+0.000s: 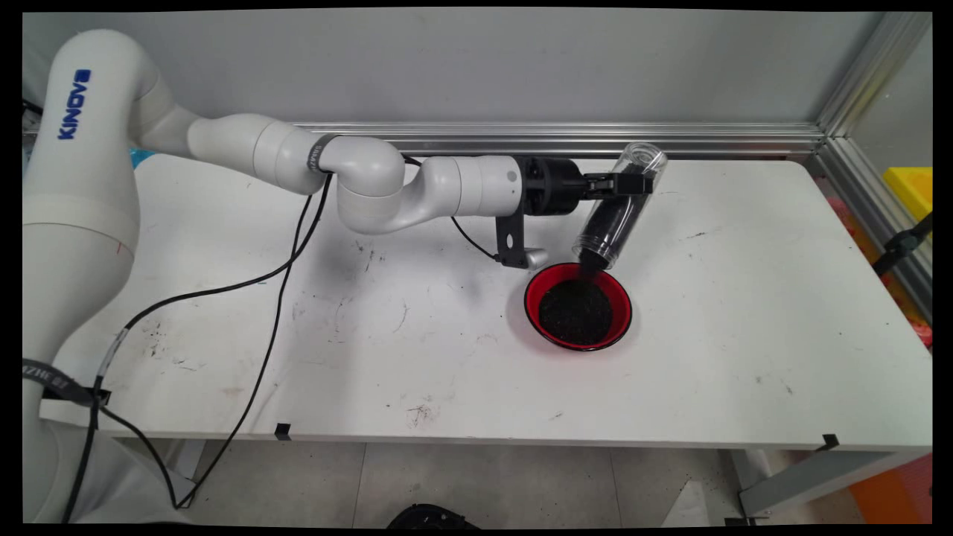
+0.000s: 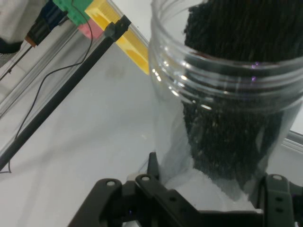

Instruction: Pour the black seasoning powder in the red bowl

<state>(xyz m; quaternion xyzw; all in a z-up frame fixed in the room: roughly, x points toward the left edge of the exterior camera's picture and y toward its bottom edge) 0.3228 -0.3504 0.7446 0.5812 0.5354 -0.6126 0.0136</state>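
My gripper is shut on a clear plastic jar, held tilted with its open mouth pointing down. Dark grains fill the jar's lower part and stream from its mouth into a red bowl on the table just below. The bowl holds a mound of the same dark grains. In the hand view the jar fills the right side, its threaded rim uppermost and the dark grains packed against its wall, with my gripper clamped around its body.
Black cables hang from the arm over the table's left half. An aluminium rail runs along the back edge and down the right side. A yellow block lies beyond the right rail.
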